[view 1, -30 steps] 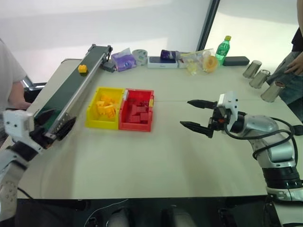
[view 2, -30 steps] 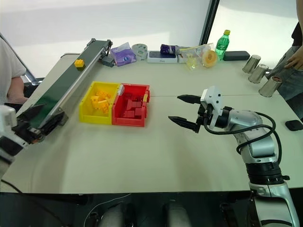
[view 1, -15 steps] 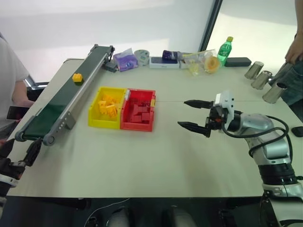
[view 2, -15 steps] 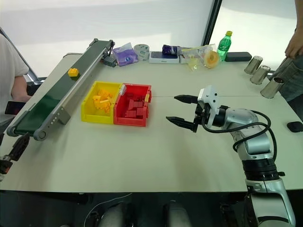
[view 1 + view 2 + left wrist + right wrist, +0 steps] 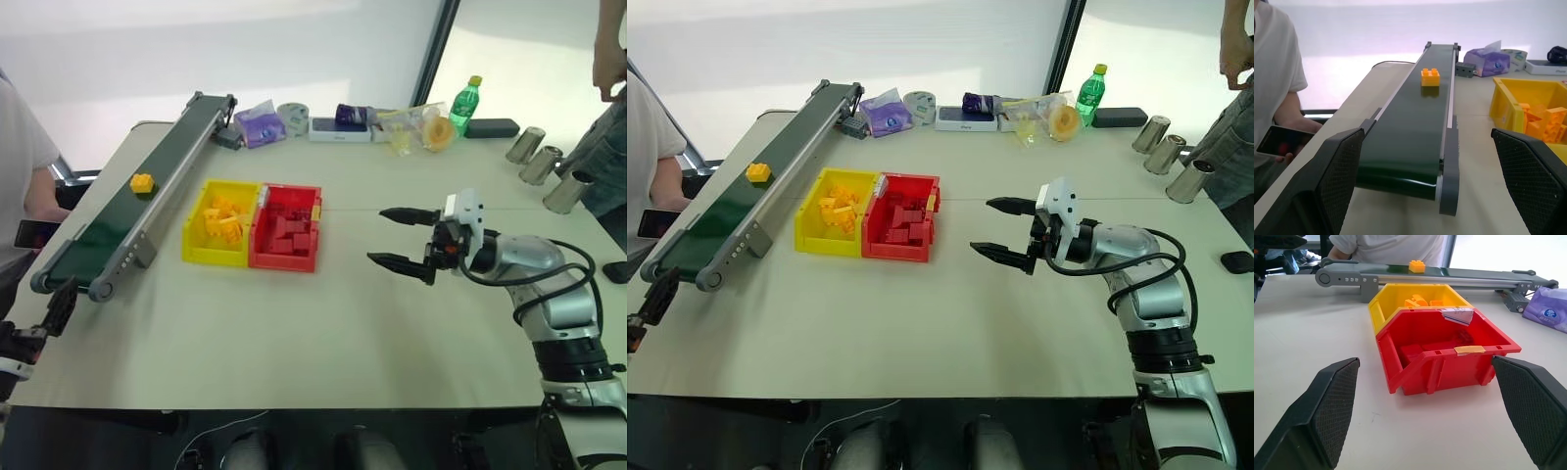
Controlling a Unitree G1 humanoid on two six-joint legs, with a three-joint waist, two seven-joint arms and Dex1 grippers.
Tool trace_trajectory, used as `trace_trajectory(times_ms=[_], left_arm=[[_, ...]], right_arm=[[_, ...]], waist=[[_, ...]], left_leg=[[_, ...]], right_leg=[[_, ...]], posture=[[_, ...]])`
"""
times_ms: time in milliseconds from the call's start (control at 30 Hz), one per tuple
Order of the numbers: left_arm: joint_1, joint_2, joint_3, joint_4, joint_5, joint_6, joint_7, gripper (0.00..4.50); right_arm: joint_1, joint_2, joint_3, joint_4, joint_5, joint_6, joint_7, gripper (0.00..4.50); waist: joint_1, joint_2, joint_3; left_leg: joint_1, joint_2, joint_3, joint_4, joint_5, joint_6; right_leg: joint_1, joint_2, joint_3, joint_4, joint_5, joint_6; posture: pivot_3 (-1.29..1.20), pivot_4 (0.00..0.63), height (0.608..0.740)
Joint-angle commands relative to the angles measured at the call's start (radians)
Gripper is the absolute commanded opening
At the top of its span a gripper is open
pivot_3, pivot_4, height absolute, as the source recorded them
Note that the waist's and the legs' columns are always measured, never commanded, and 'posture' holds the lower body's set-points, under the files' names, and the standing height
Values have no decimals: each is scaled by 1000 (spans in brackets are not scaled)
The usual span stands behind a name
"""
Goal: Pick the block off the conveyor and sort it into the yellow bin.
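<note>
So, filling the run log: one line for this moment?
small yellow-orange plastic brick: on dark belt conveyor | left end effector: open, empty | right end effector: open, empty

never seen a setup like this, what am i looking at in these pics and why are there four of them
This is a humanoid robot at a table, seen through its own cameras. Two pictures come from a pair of eyes on its head, looking down over its arms. The other two come from cameras on its wrists, each looking out between that gripper's two black fingers.

The right gripper hovers open over the middle of the table, holding nothing. The left gripper is open too, near the close end of the conveyor, a long dark belt with grey rails. A small orange block rides on that belt; it is meant to go into the yellow bin, which already holds similar bricks. A red bin of red bricks is joined to it.

At the far edge lie a green bottle, a purple tissue pack and metal cups. One person sits at the left side and another stands at the right.
</note>
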Motion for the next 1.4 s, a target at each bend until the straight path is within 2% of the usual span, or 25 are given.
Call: trace_trajectory(times_ms=[33,133,333,567,733,1067,1167,1333,1400], left_arm=[[-21,22,-12,-9,4,4,32,4391],[-56,64,-50,-7,50,70,104,4391],[-191,164,-96,2,45,301,262,4391],[-294,272,-141,109,98,405,269,4391],[-308,280,-169,134,94,418,203,4391],[-309,262,-182,186,115,406,170,4391],[-295,253,-171,190,119,396,158,3596],[-296,234,-141,157,93,412,165,1255],[-301,227,-124,128,79,407,165,1293]], right_arm=[[-16,-3,-15,-19,3,-17,0,4500],[-21,-1,-13,-17,3,-18,0,4500],[-23,4,-6,-14,0,-21,1,4500],[-11,9,-3,-25,-1,-22,-6,4500],[4,5,-12,-44,7,-13,-14,4500],[13,-4,-17,-52,9,-10,-22,4500],[12,-5,-17,-51,9,-10,-22,4500],[6,-6,-19,-45,10,-11,-20,4500],[6,-6,-19,-44,10,-12,-19,4500]], waist=[[1,0,0],[1,0,0],[1,0,0],[-2,0,0],[0,0,0],[0,0,0],[0,0,0],[0,0,0],[1,0,0]], left_leg=[[0,0,0,0,0,0],[0,0,0,0,0,0],[0,0,0,0,0,-1],[0,0,1,-1,2,-4],[0,0,1,-1,2,-4],[0,0,1,-1,2,-4],[0,0,1,-1,2,-4],[0,0,1,-1,2,-4],[0,0,1,-1,2,-4]], right_leg=[[0,0,0,0,0,0],[0,0,0,0,0,0],[0,0,0,0,0,0],[-1,1,0,0,0,0],[-1,0,0,0,0,0],[-1,0,0,0,0,0],[-1,0,0,0,0,0],[-1,0,0,0,0,0],[-1,0,0,0,0,0]], posture=[[0,150,740],[0,150,740],[0,150,740],[0,150,740],[0,150,740],[0,150,740],[0,150,740],[0,150,740],[0,150,740]])
